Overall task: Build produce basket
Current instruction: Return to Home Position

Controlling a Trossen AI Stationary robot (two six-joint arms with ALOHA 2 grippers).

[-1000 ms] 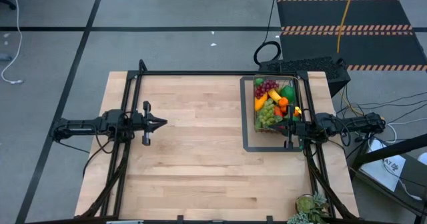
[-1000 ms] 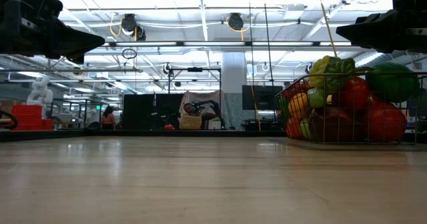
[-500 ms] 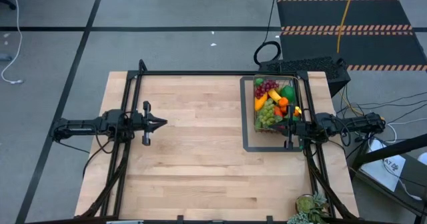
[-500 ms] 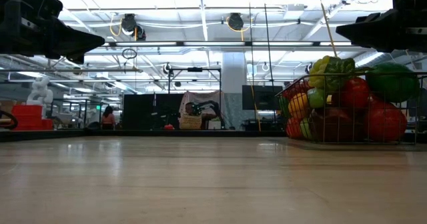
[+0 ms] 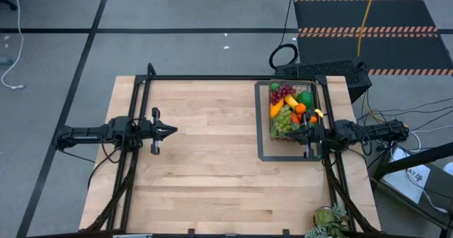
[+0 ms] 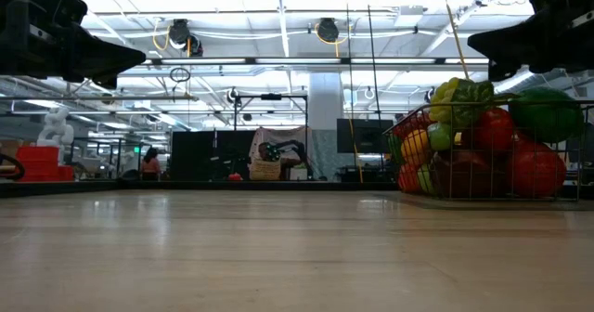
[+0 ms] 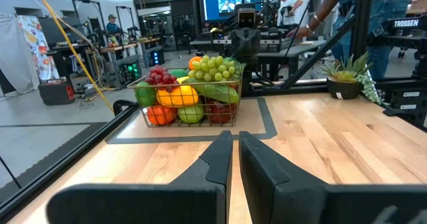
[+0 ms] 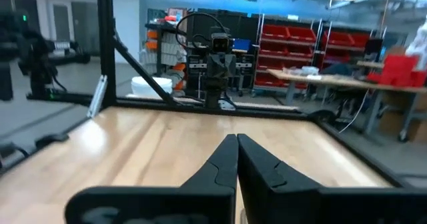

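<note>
The wire mesh basket (image 5: 291,114) stands at the table's far right inside a flat dark tray frame (image 5: 263,153). It is heaped with produce: purple grapes (image 5: 282,93), green grapes (image 5: 284,119), an orange (image 5: 300,108) and red and green pieces (image 6: 534,168). The basket also shows in the left wrist view (image 7: 190,101). My right gripper (image 5: 299,129) is shut and empty, level above the basket's near right part. My left gripper (image 5: 172,131) is shut and empty above the table's left half, pointing toward the basket.
Bare wooden tabletop (image 5: 212,174) lies between the arms and toward the near edge. A dark frame (image 5: 212,78) runs along the table's far edge. A small potted plant (image 5: 329,220) stands at the near right corner. People show in the room beyond the table (image 7: 327,11).
My right gripper has turned a little in place above the basket, its fingers staying shut. The basket and the produce have stayed where they were.
</note>
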